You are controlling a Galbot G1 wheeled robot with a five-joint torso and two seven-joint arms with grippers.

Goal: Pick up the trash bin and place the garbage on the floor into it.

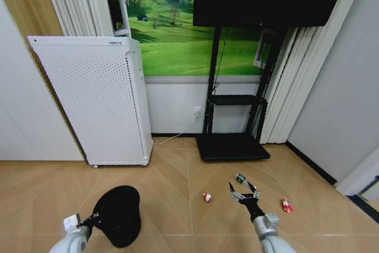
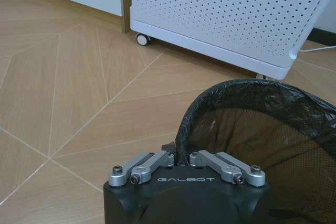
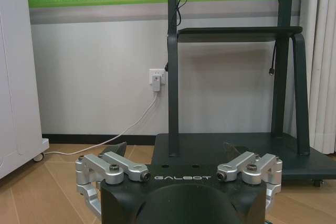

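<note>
Holding the small round black plastic-lined trash bin (image 1: pixel 118 214) at seven o'clock, left end effector (image 2: pixel 181 157) clamped shut on its rim. Hovering spread wide and empty at five o'clock: right end effector (image 1: pixel 244 194), just short of the small clear green-labelled bottle (image 1: pixel 240 178). Lying either side on the herringbone wood floor (image 1: pixel 172 176): red-and-white wrappers (image 1: pixel 206 197). Best descending squarely, bin kept close.

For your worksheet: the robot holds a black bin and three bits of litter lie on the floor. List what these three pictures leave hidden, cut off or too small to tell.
- Trash bin: its base, cut off by the left wrist view's edge and hidden behind the left gripper.
- Garbage, head view: red-and-white piece, another, bottle; print too small to read.
- Right gripper: whether it touches the floor.
- Black TV stand: its top, cut off in the right wrist view.
</note>
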